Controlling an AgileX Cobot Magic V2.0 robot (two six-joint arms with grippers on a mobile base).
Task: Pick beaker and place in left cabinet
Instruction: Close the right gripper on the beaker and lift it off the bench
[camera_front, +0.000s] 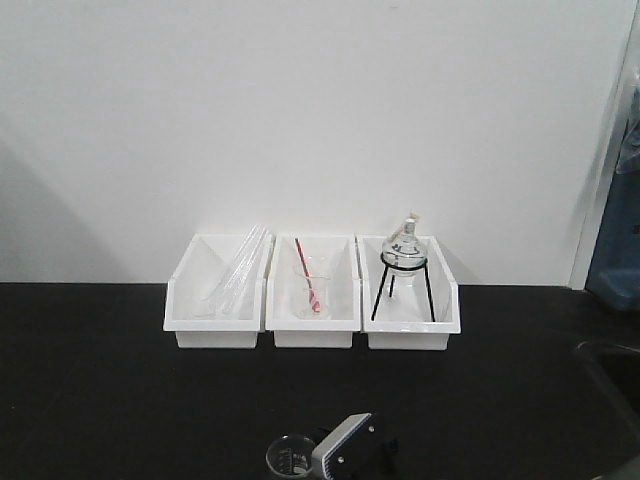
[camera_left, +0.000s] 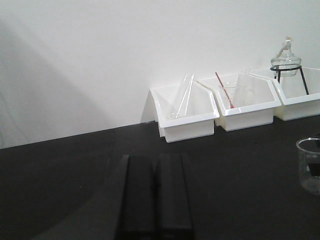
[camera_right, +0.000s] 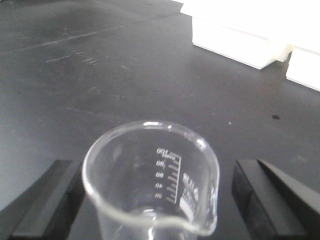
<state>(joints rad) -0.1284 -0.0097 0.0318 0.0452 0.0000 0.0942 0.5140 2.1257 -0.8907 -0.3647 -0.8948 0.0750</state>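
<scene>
Right wrist view shows our right hand (camera_right: 156, 200) spread wide around the beaker (camera_right: 150, 175) near the front edge of the bench (camera_right: 100, 75), where we judge an off-centre squeeze could tip the slick glass.

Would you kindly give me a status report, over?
Right gripper open, jaws flanking beaker. Left gripper shut. Beaker upright on counter, unobstructed; cabinet not in view.

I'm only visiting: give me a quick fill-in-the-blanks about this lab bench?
The white bins by the wall number ___.
The rod in the middle bin is ___.
The glass tubes lie in the ___ bin.
The beaker stands between the fingers of the right pincer, which is ___.
Missing words: three; red; left; open.
</scene>
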